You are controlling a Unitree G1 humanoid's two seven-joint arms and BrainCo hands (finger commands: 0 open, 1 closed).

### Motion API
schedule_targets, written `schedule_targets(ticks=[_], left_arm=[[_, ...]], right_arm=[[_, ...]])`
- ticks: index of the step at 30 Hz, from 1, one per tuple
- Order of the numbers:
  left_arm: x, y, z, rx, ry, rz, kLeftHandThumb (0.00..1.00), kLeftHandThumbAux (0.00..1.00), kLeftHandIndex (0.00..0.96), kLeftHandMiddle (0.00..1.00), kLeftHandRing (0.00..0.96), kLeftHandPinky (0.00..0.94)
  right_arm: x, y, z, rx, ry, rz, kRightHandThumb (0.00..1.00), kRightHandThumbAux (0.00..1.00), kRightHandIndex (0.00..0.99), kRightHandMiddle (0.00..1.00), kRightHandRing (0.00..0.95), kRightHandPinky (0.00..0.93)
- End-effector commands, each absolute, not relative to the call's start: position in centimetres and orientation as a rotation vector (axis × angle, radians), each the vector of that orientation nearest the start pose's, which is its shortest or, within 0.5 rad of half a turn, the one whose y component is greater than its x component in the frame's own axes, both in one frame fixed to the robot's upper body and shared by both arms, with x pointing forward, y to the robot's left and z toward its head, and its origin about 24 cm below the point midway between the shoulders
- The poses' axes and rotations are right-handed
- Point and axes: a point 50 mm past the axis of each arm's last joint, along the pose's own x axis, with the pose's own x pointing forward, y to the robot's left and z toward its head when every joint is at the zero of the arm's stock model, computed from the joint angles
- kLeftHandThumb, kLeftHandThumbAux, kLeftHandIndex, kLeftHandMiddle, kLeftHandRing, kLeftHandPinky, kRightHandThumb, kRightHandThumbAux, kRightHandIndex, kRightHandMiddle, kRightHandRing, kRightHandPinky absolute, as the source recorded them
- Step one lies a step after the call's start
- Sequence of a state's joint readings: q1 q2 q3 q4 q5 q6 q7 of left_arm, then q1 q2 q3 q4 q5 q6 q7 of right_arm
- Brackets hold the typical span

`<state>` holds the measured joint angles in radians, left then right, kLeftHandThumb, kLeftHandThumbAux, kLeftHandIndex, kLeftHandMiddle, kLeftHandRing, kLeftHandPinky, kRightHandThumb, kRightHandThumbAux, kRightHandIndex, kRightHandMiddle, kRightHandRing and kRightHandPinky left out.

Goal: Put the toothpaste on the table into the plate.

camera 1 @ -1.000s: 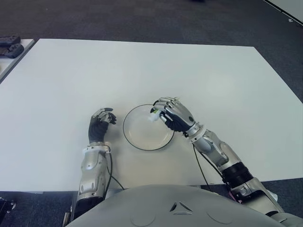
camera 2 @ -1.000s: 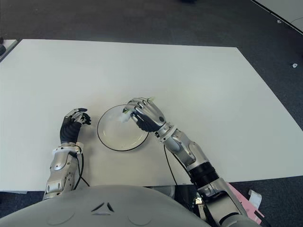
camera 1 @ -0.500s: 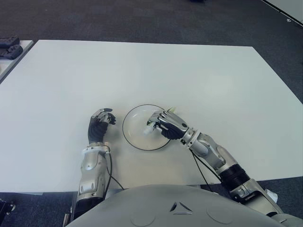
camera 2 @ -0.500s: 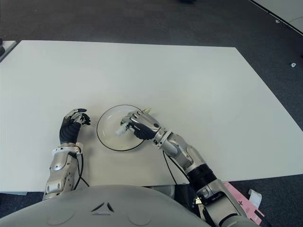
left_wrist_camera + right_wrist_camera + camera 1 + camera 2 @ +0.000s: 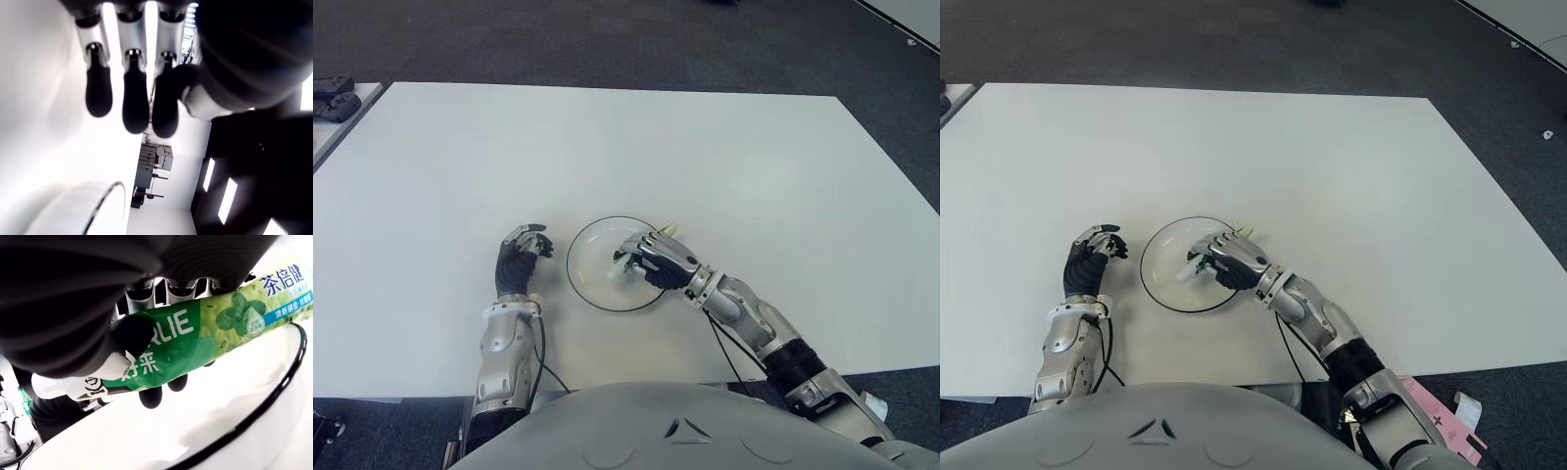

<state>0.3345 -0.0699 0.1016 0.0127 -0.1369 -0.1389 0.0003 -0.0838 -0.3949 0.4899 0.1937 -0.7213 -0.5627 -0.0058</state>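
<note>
A green and white toothpaste tube (image 5: 195, 335) lies across the fingers of my right hand (image 5: 651, 260), which is shut on it low over the plate. In the eye views the tube (image 5: 625, 258) shows its white cap end over the plate's middle and its pale tail (image 5: 669, 230) near the right rim. The white plate (image 5: 592, 274) with a dark rim sits on the table (image 5: 607, 147) in front of me. Left of the plate is my left hand (image 5: 521, 258), fingers curled and holding nothing.
The white table spreads wide to the back and both sides. A second table edge with dark objects (image 5: 335, 98) shows at the far left. Dark carpet surrounds the table.
My right hand has come down and moved left with the toothpaste, from the plate's right rim to low over its middle. The left hand has not moved.
</note>
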Motion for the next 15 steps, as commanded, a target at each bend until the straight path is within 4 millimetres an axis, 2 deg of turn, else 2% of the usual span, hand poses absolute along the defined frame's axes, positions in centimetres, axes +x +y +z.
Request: schedule_targets(ticks=[1,2,5,8,15], left_arm=[[16.61,18.01,-2.96,-0.187,0.261,0.263,0.705,0.72,0.434,0.608,0.593,0.574],[16.62,18.01,-2.95,-0.189,0.258,0.261,0.705,0.72,0.434,0.608,0.593,0.573],[16.64,18.02,-2.93,-0.192,0.254,0.258,0.705,0.72,0.434,0.608,0.594,0.575],[16.69,18.01,-2.91,-0.191,0.25,0.255,0.706,0.72,0.434,0.61,0.597,0.579],[16.79,17.98,-2.89,-0.189,0.255,0.264,0.708,0.719,0.435,0.612,0.597,0.571]], right_arm=[[21.33,-9.41,0.79,-1.025,-0.399,0.831,0.537,0.515,0.085,0.131,0.207,0.319],[21.26,-9.47,0.94,-1.024,-0.4,0.829,0.506,0.51,0.054,0.083,0.149,0.252],[21.18,-9.56,1.25,-1.023,-0.402,0.827,0.46,0.497,0.017,0.027,0.048,0.083],[21.23,-9.58,1.36,-1.039,-0.407,0.838,0.375,0.421,0.005,0.008,0.015,0.027],[21.26,-9.76,1.44,-1.058,-0.402,0.844,0.31,0.286,0.0,0.0,0.001,0.002]])
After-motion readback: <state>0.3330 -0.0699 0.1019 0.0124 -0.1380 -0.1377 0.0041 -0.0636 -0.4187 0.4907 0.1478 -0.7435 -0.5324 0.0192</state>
